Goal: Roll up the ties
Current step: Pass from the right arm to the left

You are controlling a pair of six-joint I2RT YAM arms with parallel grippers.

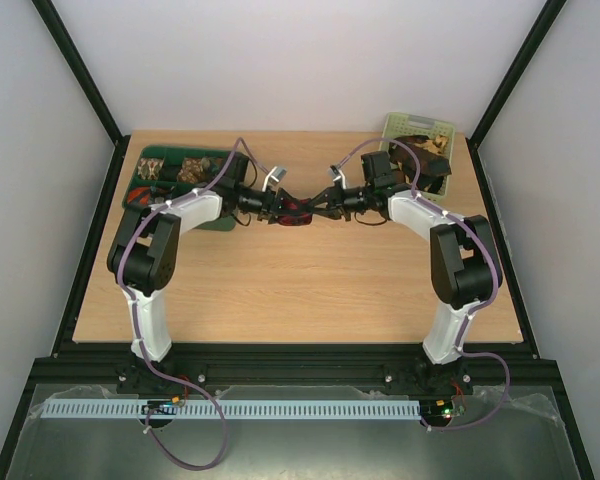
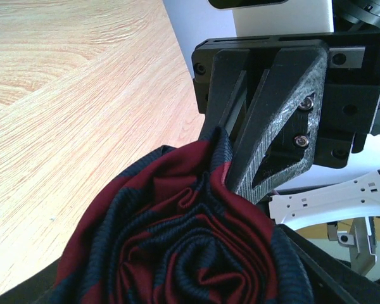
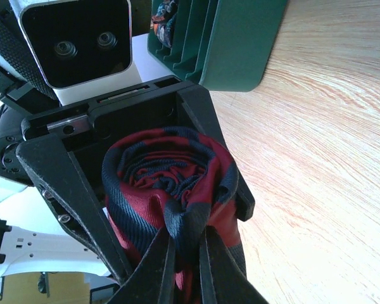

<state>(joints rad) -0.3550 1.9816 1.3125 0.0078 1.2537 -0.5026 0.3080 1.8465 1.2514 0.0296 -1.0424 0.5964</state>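
Where the two arms meet above mid-table, the rolled dark red tie [image 1: 296,213] with navy stripes sits between the left gripper's [image 1: 280,214] spread fingers, while the right gripper [image 1: 315,212] pinches its edge. No writing is legible. Both arms reach inward, meeting low over the wooden table [image 1: 300,290].

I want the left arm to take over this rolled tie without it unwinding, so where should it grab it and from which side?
Grip the rolled red and navy striped tie across its outer wraps, squeezing the coil's round sides, not its spiral face. Come from the left gripper side, opposite the right gripper, which pinches the roll's edge. The coil already sits between the left fingers, so closing there probably keeps the layers together.
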